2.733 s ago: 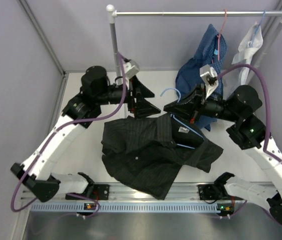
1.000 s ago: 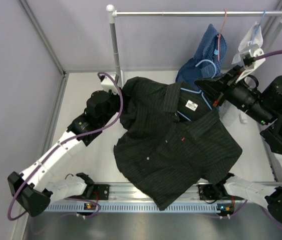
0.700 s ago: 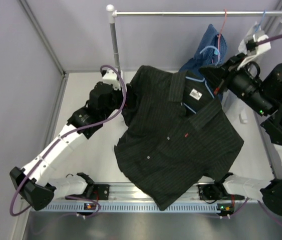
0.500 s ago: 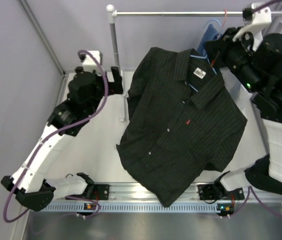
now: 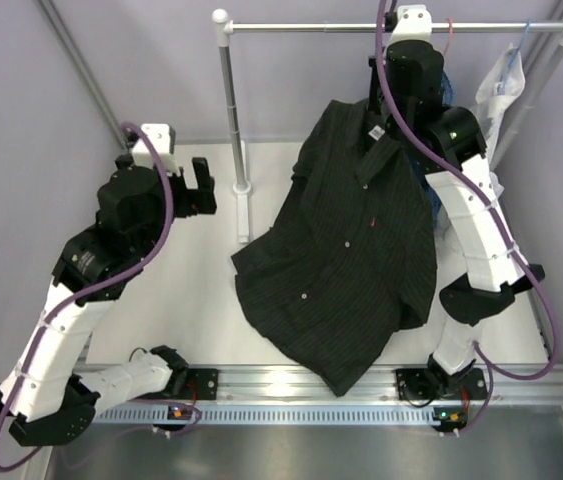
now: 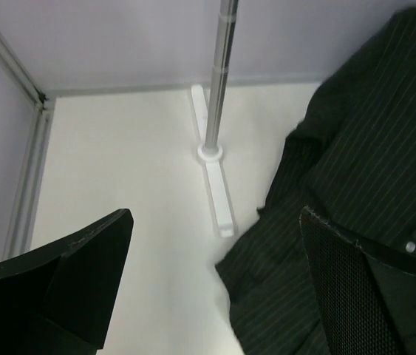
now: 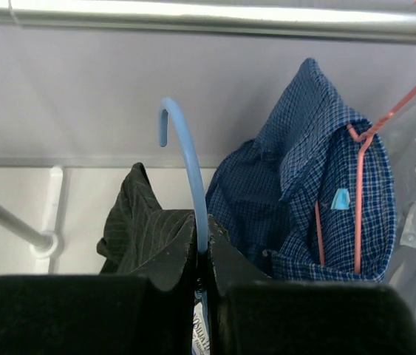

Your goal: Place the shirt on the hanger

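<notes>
Two arms work at a clothes rack, and we see its rail (image 5: 301, 27) carrying a blue checked shirt (image 7: 304, 192) on a red-pink hanger (image 7: 385, 126), with a white garment (image 5: 501, 85) hanging at the far right end.

The right gripper (image 7: 202, 259) is raised close under the rail, its jaws pinched shut on the neck of the light-blue hanger (image 7: 185, 155), just below the curved hook. From the right wrist view the hook sits under the rail and apart from it, not over it. The black shirt (image 5: 351, 250) hangs from this hanger, collar up by the gripper, the body spreading down and to the left toward the near edge of the table (image 5: 181, 290). Its lower part rests on the table.

The blue checked shirt is just to the right of the hook, on the same stretch of rail.

The left gripper (image 6: 215, 222) hovers over the left side of the table with its jaws wide apart and nothing between them. The rack's upright post (image 5: 229, 110) stands between it and the shirt, and the shirt's left edge lies just beside the post's foot (image 6: 215, 177).
</notes>
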You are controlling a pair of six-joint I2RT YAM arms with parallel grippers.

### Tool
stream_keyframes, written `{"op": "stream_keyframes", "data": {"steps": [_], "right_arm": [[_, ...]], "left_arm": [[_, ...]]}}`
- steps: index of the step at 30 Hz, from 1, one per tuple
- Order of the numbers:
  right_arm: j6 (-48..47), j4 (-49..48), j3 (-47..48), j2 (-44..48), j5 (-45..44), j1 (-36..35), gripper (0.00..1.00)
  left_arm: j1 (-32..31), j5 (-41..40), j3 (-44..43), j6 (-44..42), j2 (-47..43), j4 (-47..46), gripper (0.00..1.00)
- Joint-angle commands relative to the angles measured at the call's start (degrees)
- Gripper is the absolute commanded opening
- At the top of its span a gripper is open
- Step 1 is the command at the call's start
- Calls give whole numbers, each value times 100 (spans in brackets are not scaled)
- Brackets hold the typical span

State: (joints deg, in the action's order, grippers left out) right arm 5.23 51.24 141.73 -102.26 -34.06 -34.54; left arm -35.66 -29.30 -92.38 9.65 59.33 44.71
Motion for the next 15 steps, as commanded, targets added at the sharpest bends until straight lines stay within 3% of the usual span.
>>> {"op": "stream_keyframes", "data": {"steps": [1, 6, 15], "right_arm": [[-269, -1089, 469, 31, -409, 245, 0], [-145, -1660, 487, -180, -57, 528, 0], [-785, -2926, 654, -663, -504, 554, 0]], "left_arm": [[15, 406, 579, 256, -123, 337, 98], [15, 925, 1792, 573, -624, 241, 98], [6, 1664, 3312, 1258, -1651, 196, 98]]}}
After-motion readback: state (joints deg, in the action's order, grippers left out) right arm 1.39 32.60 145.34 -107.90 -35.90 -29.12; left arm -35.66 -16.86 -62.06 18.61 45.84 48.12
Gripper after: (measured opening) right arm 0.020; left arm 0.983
